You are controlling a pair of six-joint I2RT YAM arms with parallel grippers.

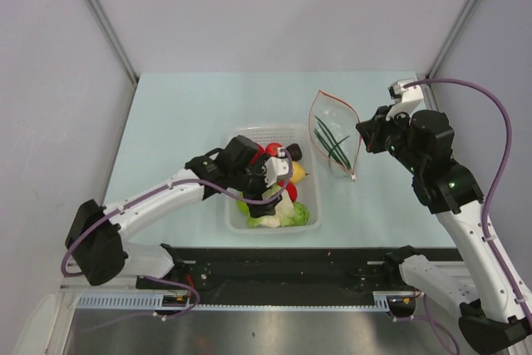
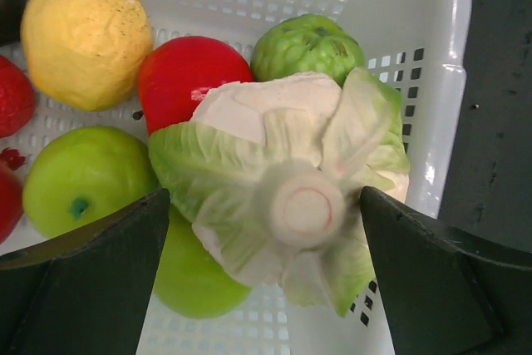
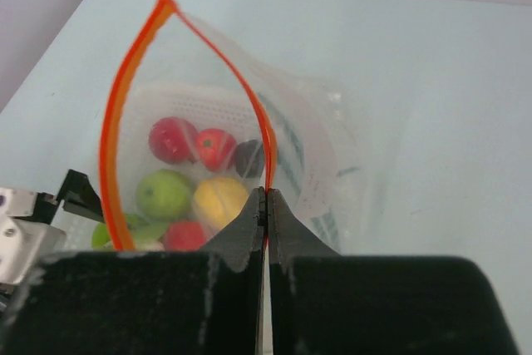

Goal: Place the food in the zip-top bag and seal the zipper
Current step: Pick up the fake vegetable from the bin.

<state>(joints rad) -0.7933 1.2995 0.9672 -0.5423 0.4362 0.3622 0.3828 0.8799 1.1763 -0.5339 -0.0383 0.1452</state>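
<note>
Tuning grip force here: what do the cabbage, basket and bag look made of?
The cabbage looks like foam or soft plastic, matte: dull moulded leaves. The basket: rigid white plastic, faint sheen, moulded hole grid. The bag: thin clear glossy film; fruit shows through, wrinkles.

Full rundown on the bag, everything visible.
The bag is clear, thin, crinkly plastic with a red-orange zipper along its mouth, which gapes open in a leaf shape. It hangs over the table right of the basket, green onions inside. The right gripper is shut on one side of the zipper.
</note>
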